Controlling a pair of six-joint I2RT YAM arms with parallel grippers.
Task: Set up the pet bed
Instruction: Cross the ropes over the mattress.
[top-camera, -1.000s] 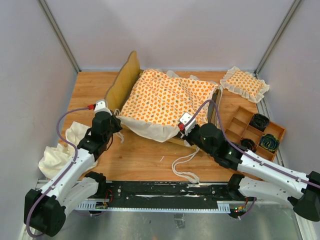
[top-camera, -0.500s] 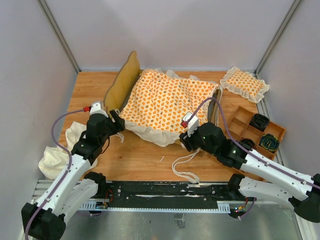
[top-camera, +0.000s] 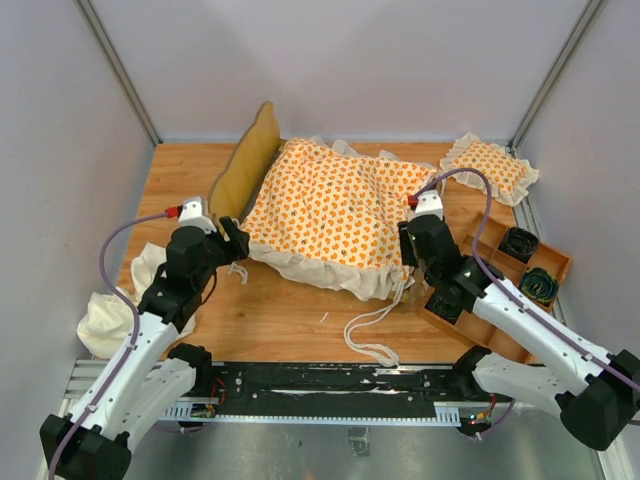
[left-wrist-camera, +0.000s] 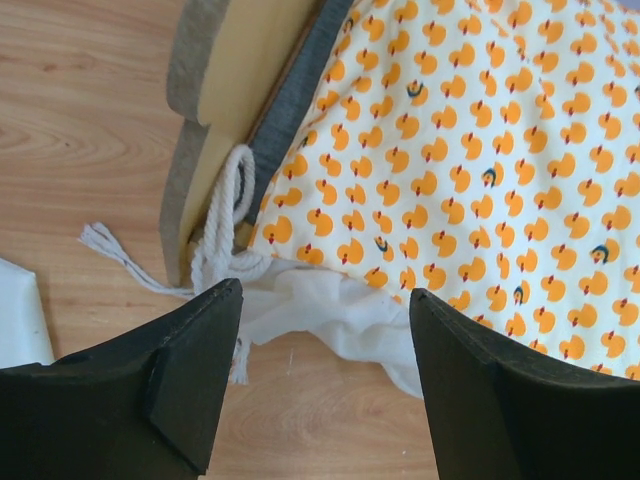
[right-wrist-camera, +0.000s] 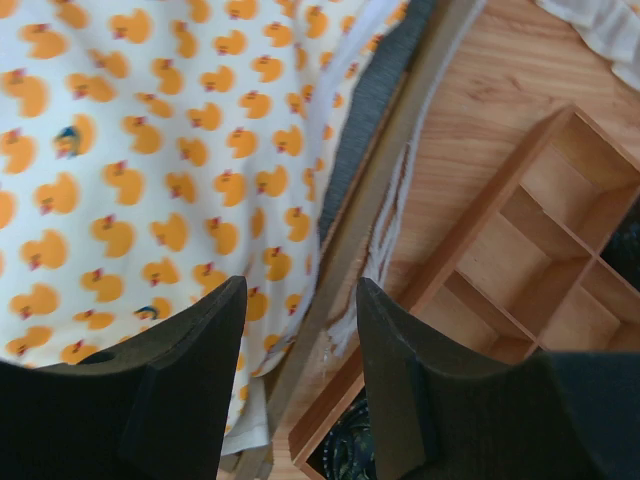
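the bedspread (top-camera: 335, 210) lies draped over the bed frame (top-camera: 248, 165), centre of frame. left hand (left-wrist-camera: 325, 300) gapes wide, right hand (right-wrist-camera: 300, 290) half open, both empty. likely soft, light, floppy: pinch its ruffled corners.

A small light-wood bed frame (top-camera: 232, 190) with a scalloped headboard (top-camera: 256, 145) is set on the wooden table (top-camera: 180, 170). It is covered by a large cream-ruffled, orange-duck-printed bedspread (top-camera: 335, 208), whose white tie strings (top-camera: 368, 335) are trailed in front.
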